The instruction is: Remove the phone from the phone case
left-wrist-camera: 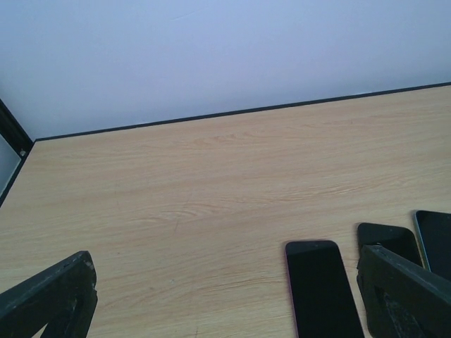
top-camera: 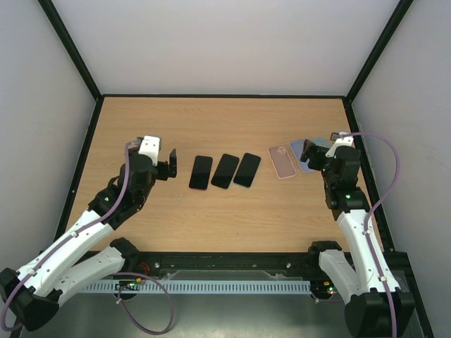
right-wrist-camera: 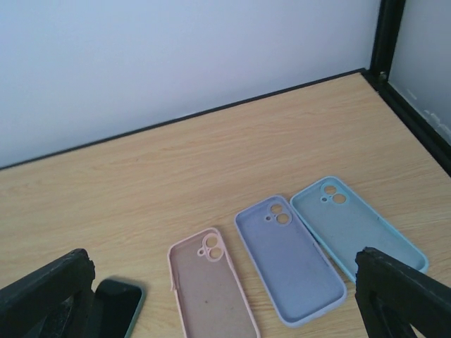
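Observation:
Three dark phones lie face up in a row mid-table: the left one (top-camera: 201, 172) has a pink-red rim, then the middle one (top-camera: 225, 171), then the right one (top-camera: 247, 170) with a teal rim. Empty pink (top-camera: 282, 161), lavender (top-camera: 303, 156) and light blue (top-camera: 321, 143) cases lie to their right. My left gripper (top-camera: 168, 165) is open and empty just left of the row; its view shows the left phone (left-wrist-camera: 320, 285) and middle phone (left-wrist-camera: 384, 239). My right gripper (top-camera: 318, 158) is open and empty above the cases, seen as pink (right-wrist-camera: 211, 285), lavender (right-wrist-camera: 289, 257) and blue (right-wrist-camera: 356, 225).
The wooden table is bounded by white walls with black frame edges at the back (top-camera: 225, 96), left and right. The right wall's frame (right-wrist-camera: 391, 35) stands close to the blue case. The teal-rimmed phone's corner (right-wrist-camera: 116, 306) shows at the lower left of the right wrist view.

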Robot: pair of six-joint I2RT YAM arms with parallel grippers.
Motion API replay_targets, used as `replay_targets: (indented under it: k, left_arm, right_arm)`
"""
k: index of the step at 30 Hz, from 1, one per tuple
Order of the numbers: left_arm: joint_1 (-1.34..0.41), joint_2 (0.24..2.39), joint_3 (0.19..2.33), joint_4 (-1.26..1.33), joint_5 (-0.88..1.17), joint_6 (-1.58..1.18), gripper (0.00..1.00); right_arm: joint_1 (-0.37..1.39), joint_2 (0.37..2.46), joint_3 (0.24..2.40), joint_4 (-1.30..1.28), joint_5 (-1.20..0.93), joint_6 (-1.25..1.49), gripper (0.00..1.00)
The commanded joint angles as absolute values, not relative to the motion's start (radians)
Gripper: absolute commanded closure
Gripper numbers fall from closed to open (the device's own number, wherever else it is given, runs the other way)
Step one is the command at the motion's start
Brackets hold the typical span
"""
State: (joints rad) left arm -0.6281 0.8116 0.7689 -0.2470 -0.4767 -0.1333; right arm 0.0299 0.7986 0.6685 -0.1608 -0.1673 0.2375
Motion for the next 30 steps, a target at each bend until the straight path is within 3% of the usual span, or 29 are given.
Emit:
replay_targets:
  k: [1,10,30]
  left_arm:
    - [-0.621,0.770,0.724,-0.186,-0.483,-0.117,0.00]
    - [-0.615,0.768,0.713,-0.184,-0.491,-0.114,0.01]
    - [-0.610,0.721,0.695,-0.181,-0.497,-0.106,0.01]
  right_arm:
    - [0.025,0.788,0.686,-0.100,-0.054,0.296,0.02]
    - [0.026,0.693,0.653,-0.062,-0.096,0.278,0.02]
    - [0.026,0.706,0.645,-0.061,-0.094,0.268,0.02]
